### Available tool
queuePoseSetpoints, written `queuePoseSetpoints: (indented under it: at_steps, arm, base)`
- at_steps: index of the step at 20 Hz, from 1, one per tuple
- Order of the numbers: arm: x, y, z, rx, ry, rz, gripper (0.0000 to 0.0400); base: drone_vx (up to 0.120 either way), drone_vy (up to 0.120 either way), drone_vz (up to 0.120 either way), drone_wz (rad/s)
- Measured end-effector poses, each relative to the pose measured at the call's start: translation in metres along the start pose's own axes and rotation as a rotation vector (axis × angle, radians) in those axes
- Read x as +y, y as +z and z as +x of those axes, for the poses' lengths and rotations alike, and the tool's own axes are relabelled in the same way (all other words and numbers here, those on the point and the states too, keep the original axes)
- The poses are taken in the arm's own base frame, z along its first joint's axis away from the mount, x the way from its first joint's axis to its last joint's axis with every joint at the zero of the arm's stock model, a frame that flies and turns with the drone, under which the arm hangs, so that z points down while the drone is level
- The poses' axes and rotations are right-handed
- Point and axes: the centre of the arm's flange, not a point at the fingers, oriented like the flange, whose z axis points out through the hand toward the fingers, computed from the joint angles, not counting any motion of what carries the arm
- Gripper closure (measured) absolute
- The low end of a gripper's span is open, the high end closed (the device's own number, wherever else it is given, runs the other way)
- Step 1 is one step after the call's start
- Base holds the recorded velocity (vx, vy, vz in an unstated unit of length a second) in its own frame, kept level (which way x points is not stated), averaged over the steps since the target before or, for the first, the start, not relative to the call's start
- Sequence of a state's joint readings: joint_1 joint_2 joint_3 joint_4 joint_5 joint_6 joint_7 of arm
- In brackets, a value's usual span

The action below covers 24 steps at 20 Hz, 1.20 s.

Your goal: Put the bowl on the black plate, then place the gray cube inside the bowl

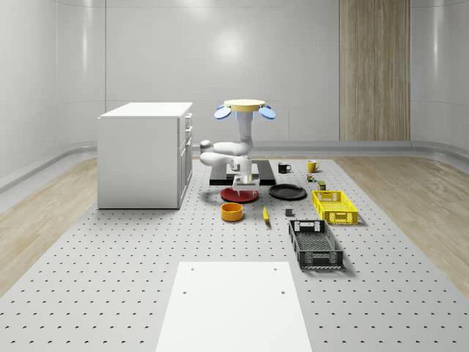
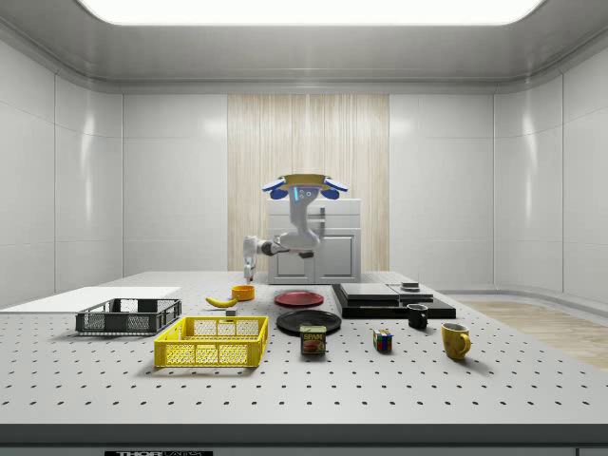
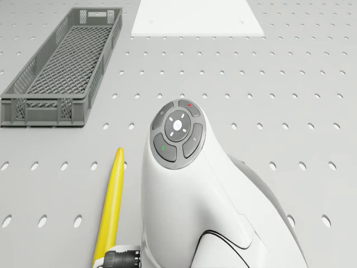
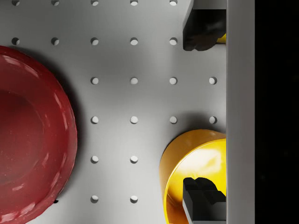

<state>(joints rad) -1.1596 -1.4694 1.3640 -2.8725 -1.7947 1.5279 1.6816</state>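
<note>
The orange bowl [image 1: 232,212] sits on the perforated table, just in front of a red plate [image 1: 239,195]. In the whole-scene view the black plate [image 1: 287,192] lies to that red plate's right, and the small gray cube [image 1: 289,213] rests in front of the black plate. The drone [image 1: 245,106] hovers over the table's back middle with its arm hanging down. My gripper [image 4: 204,114] is open above the table, with one fingertip [image 4: 203,198] over the bowl [image 4: 196,163] and the red plate [image 4: 32,135] off to one side. From the side, the gripper [image 2: 249,250] hangs above the bowl [image 2: 243,293].
A banana [image 1: 265,213] lies between bowl and cube. A yellow basket [image 1: 334,206] and a dark crate [image 1: 315,243] stand at the whole-scene view's right. A white cabinet [image 1: 145,154] stands left, a black platform [image 1: 267,174] and two mugs behind. A white sheet [image 1: 234,304] lies in front.
</note>
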Motion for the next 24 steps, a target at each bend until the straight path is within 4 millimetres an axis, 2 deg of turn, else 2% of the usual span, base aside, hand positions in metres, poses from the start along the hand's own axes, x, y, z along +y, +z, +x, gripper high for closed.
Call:
queuePoseSetpoints:
  at_steps: [8, 15, 24]
  arm:
    - [0.000, 0.000, 0.000, 0.000, 0.000, 0.000, 0.0000]
    - [0.013, 0.002, 0.013, 0.000, 0.000, 0.000, 0.0000]
    - [0.021, 0.027, 0.021, 0.000, 0.000, 0.000, 0.0000]
  base:
    - [0.115, 0.000, -0.010, 0.000]
    - [0.000, 0.000, 0.000, 0.000]
    - [0.000, 0.000, 0.000, 0.000]
